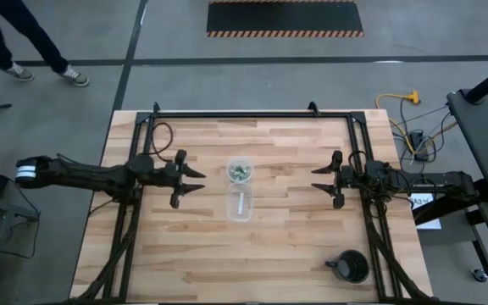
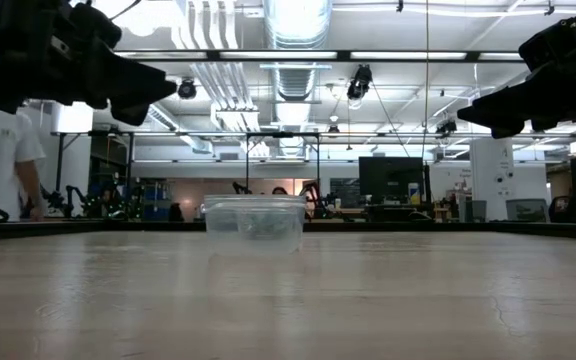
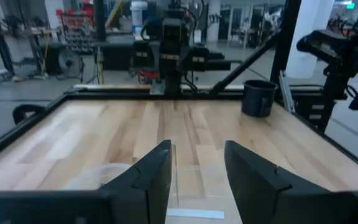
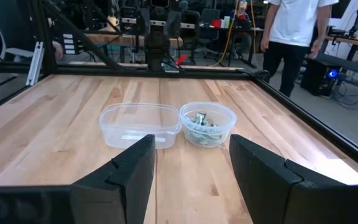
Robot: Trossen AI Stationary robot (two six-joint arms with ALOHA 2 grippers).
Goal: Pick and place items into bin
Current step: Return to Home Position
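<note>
The bin [image 1: 239, 171], a small round clear cup, stands on the table's middle, toward the far side; the right wrist view shows it [image 4: 207, 124] too. Several tiny pale green-and-whitish items [image 4: 202, 121] lie inside it, also visible from above [image 1: 240, 173]. My left gripper [image 1: 196, 180] hovers open above the table, left of the bin. My right gripper [image 1: 318, 179] hovers open to the bin's right. In their wrist views the left gripper [image 3: 196, 168] and the right gripper [image 4: 192, 163] hold nothing.
A clear rectangular container [image 1: 239, 203] with a white strip [image 4: 137, 137] inside stands just near of the bin, touching it. A black round cup with a handle [image 1: 350, 266] sits at the table's near right. A black frame [image 1: 252, 113] borders the table. A person [image 4: 297, 34] stands beyond the far left corner.
</note>
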